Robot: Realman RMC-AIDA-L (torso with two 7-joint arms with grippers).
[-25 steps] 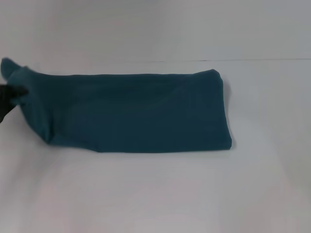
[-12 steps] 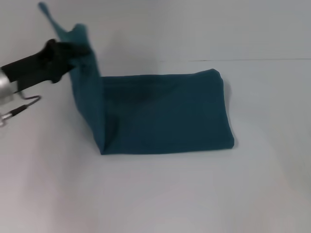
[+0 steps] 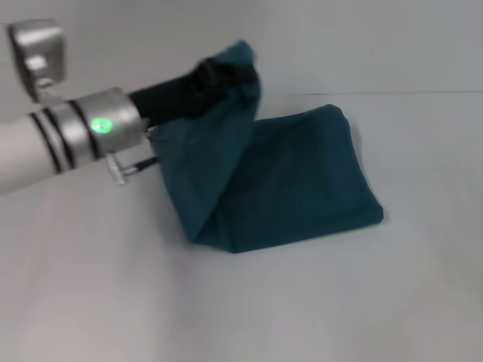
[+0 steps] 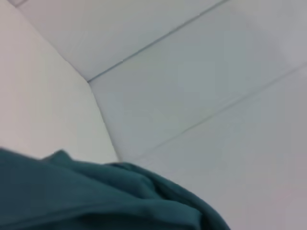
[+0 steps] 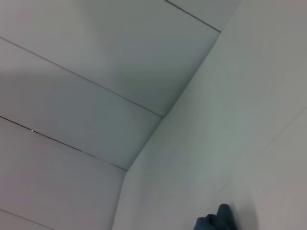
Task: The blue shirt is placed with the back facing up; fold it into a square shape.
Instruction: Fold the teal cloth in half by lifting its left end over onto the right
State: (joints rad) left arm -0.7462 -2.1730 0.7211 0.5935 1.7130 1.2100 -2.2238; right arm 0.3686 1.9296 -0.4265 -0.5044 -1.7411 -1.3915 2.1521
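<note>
The blue shirt (image 3: 302,181) is a dark teal, folded band lying on the white table (image 3: 226,317). Its left end is lifted off the table and arches over toward the right half. My left gripper (image 3: 224,77) is shut on that raised end, above the middle of the cloth, with the silver forearm reaching in from the left. Bunched teal fabric of the shirt (image 4: 96,196) fills the lower part of the left wrist view. A small tip of the shirt (image 5: 216,221) shows in the right wrist view. The right gripper is out of view.
The white table reaches to a white back wall (image 3: 339,45). Both wrist views show mostly white wall panels and seams.
My left arm has swung right and up, carrying the shirt's left end from the table's left side to above the middle. The part lying flat has grown shorter.
</note>
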